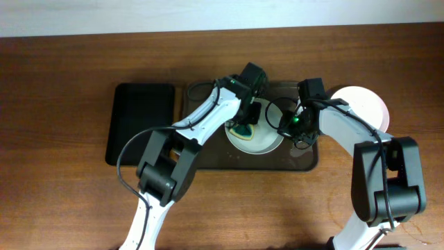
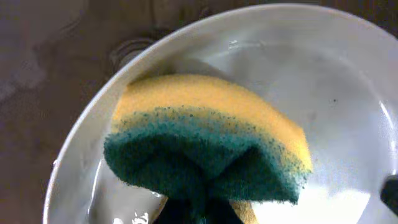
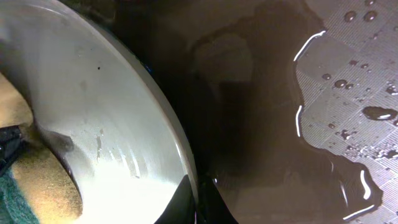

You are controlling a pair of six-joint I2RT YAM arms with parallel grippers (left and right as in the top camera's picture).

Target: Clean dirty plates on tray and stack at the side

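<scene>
A white plate (image 1: 262, 139) lies on the dark brown tray (image 1: 305, 161). My left gripper (image 1: 244, 126) is shut on a yellow and green sponge (image 1: 243, 129) and presses it onto the plate; in the left wrist view the sponge (image 2: 205, 140) is folded against the plate (image 2: 323, 81). My right gripper (image 1: 284, 127) is shut on the plate's right rim; the right wrist view shows the fingertips (image 3: 194, 202) pinching the rim (image 3: 168, 130). A white plate (image 1: 364, 104) sits on the table right of the tray.
A smaller black tray (image 1: 141, 122) lies to the left of the brown tray. Water pools and droplets (image 3: 348, 118) lie on the brown tray's surface beside the plate. Both arms crowd over the tray's middle.
</scene>
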